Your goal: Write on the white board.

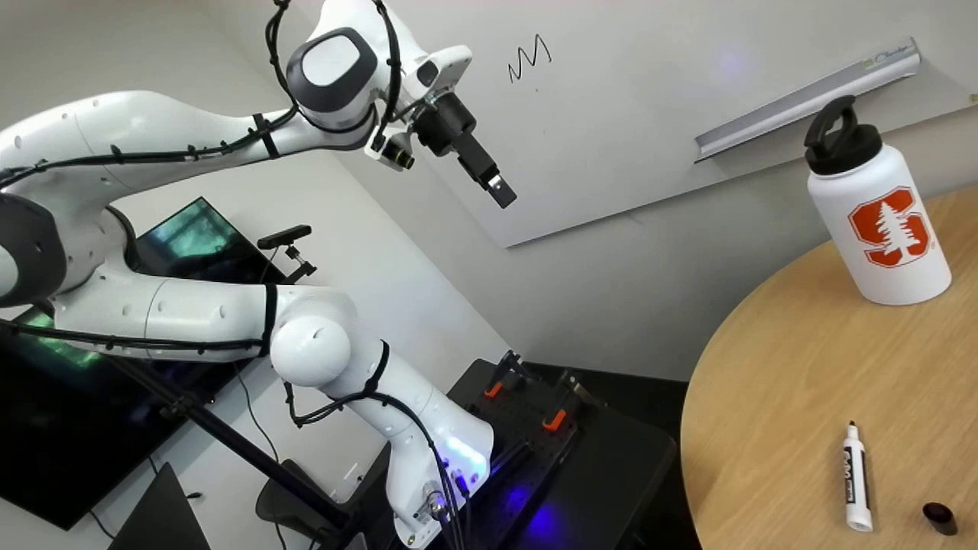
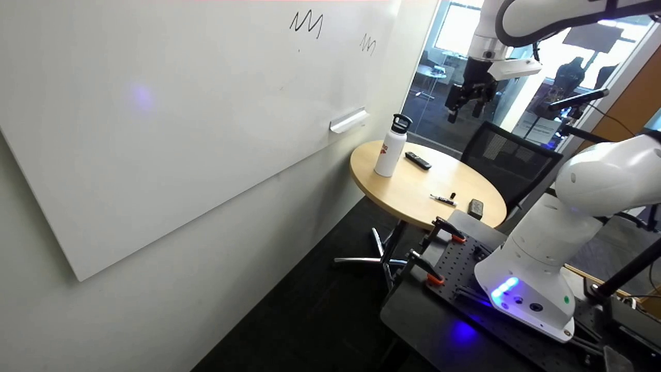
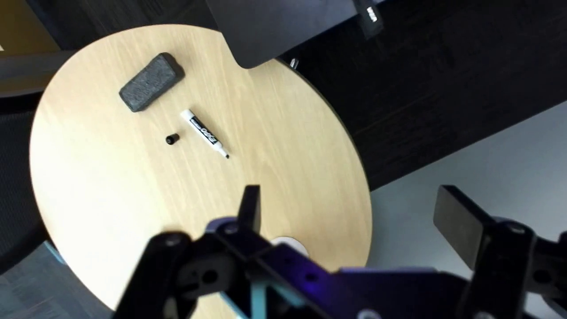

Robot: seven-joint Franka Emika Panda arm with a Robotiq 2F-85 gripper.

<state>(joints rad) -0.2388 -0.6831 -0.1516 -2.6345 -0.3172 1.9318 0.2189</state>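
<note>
White board [image 2: 201,113], partly out of frame

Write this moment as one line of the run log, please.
black two-fingered pincer: open, empty; white cylindrical marker: uncapped, on round wooden table; small black cap: apart, near marker; large glossy white board: black zigzag scribbles

I look down on a round wooden table [image 3: 292,133], where an uncapped white marker [image 3: 205,133] lies with its black cap [image 3: 172,139] just beside it and a dark grey eraser [image 3: 151,82] near the marker's blunt end. A white bottle [image 1: 879,221] stands upright there too, a black remote [image 2: 418,160] lying near it.
</note>
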